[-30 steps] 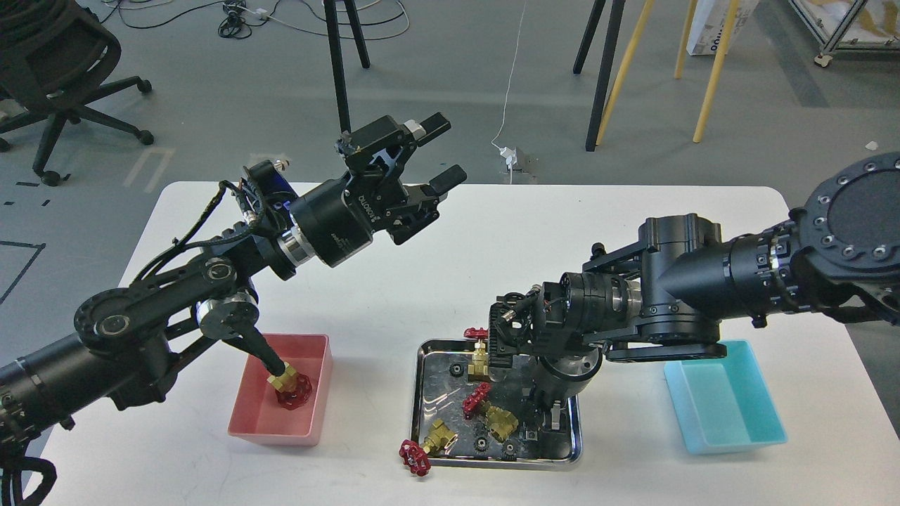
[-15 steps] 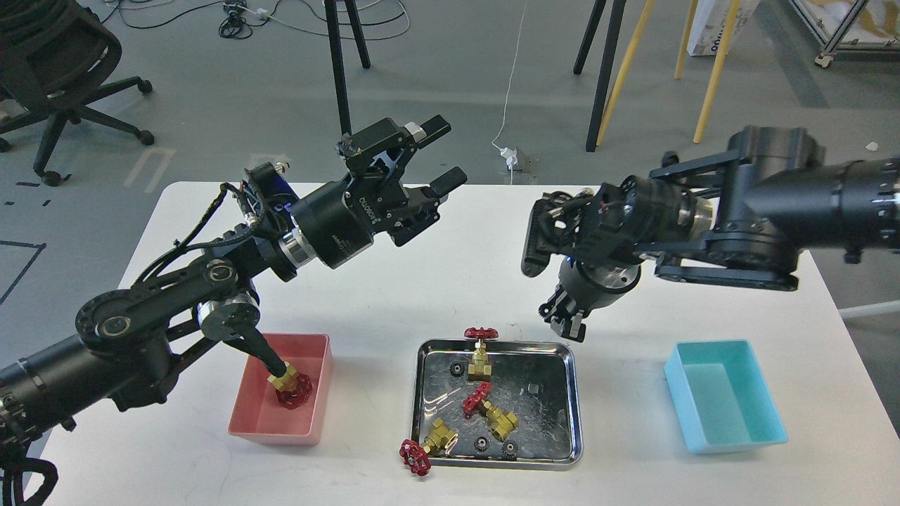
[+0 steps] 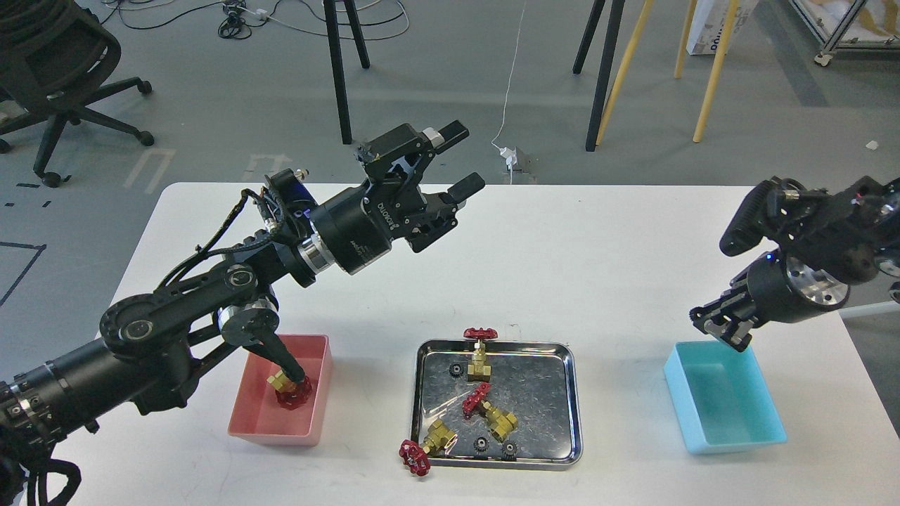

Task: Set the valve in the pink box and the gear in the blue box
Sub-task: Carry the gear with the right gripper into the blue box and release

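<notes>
The pink box [image 3: 271, 427] stands front left and holds one valve [image 3: 292, 390], partly behind my left arm. Three more valves lie in the steel tray [image 3: 571, 393]: one upright at the far edge [image 3: 480, 349], one in the middle [image 3: 489, 409], and one at the front left [image 3: 430, 444] with its red wheel over the rim. Three black gears [image 3: 481, 443] also lie in the tray. My left gripper [image 3: 460, 160] is open and empty, high over the table's far middle. My right gripper [image 3: 724, 332] hangs over the far left corner of the blue box [image 3: 728, 404]. It is dark, and I cannot see whether it holds anything.
The white table [image 3: 605, 267] runs on in front of the tray and boxes. Beyond its far edge are black tripod legs [image 3: 337, 77], yellow legs [image 3: 710, 70] and an office chair [image 3: 56, 77] on the floor. A cable [image 3: 510, 84] runs to a plug behind the table.
My right arm rose out of the steel tray and swung right to the blue box's far left corner. My left arm shifted slightly right, its gripper still open.
</notes>
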